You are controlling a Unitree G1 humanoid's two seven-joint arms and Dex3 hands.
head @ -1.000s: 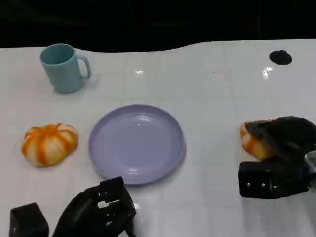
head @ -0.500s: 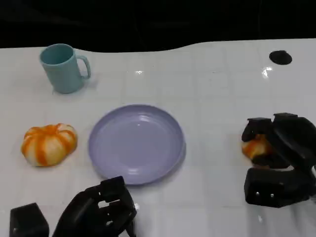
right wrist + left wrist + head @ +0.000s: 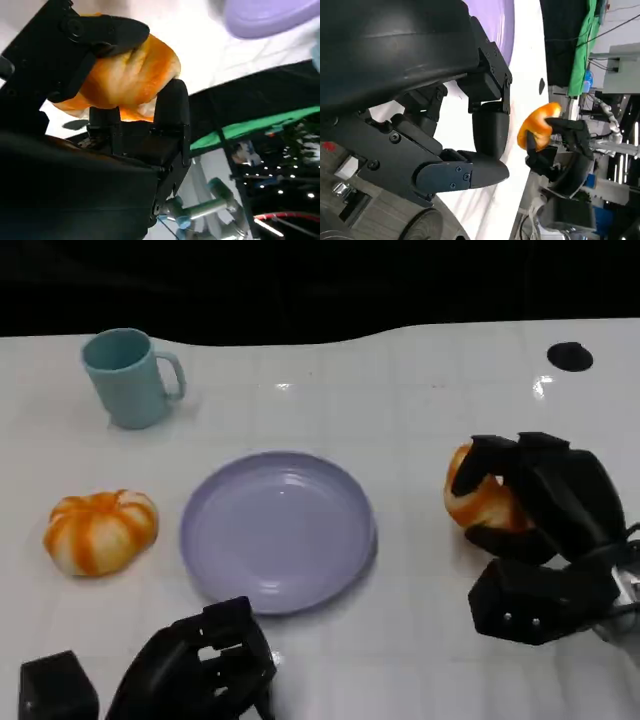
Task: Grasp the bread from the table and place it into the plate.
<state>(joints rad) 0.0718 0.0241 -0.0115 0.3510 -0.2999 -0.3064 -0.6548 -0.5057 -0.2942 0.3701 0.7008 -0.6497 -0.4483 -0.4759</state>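
At ten o'clock from the plate [image 3: 278,530], well apart from it: a teal mug [image 3: 130,375], upright, handle toward three o'clock, no part of the job. At nine o'clock from the plate, near its rim but not touching: a second orange-striped bun [image 3: 100,530], flat on the white tabletop [image 3: 420,420], untouched, likely a later pick. At six to seven o'clock, low and close to the plate's near edge: the left hand [image 3: 200,670], fingers curled in around nothing, seemingly parked clear of the working side. At three o'clock from the plate, apart from its rim: the right hand [image 3: 550,540], wrapped around the bread [image 3: 475,495], thumb on one side and fingers over the other, as the right wrist view confirms with the crust [image 3: 125,75] pressed between black pads. Judging by the left wrist view, held clear above the tabletop, so probably mid-carry toward nine o'clock, with release over the plate not yet done. Glossy white surface throughout, with faint tile-like lines, a glint, and a small black hole [image 3: 570,356] at two o'clock. Beyond the far edge, a dark backdrop [image 3: 320,280]; green cloth [image 3: 587,45] and lab clutter behind.
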